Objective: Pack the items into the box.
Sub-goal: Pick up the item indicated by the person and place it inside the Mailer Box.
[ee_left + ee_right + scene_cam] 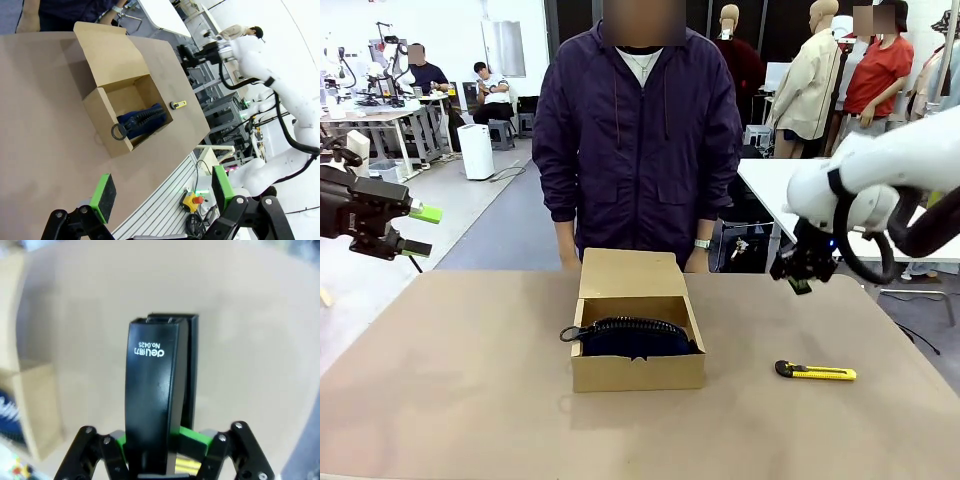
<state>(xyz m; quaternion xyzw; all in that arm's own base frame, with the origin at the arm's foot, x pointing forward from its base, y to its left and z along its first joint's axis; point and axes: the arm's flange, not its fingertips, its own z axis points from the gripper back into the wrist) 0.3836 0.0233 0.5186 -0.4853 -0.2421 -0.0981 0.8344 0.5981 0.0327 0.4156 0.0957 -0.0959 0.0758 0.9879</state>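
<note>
Box (637, 372) lid-up at middle of surface (470, 380), pouch (632, 338) inside, knife (816, 372) flat just to its right, right pincer (802, 265) above right side, clamped on stapler (152, 390), left pincer (421, 231) spread wide, empty, above left edge

This looked like a robotics lab. A brown-topped table (470, 380) sat on a slotted aluminium frame (160, 210), with a yellow emergency-stop box (192, 201) and loose cables tucked under its edge. A white robot arm (260, 55) stood mounted beside it. Behind the standing person (640, 150) lay an open, grey-floored hall with white worktables (380, 115), where two seated people (492, 85) worked. A white floor unit (475, 150) stood nearby, possibly an air purifier; it was too far off to be sure.
</note>
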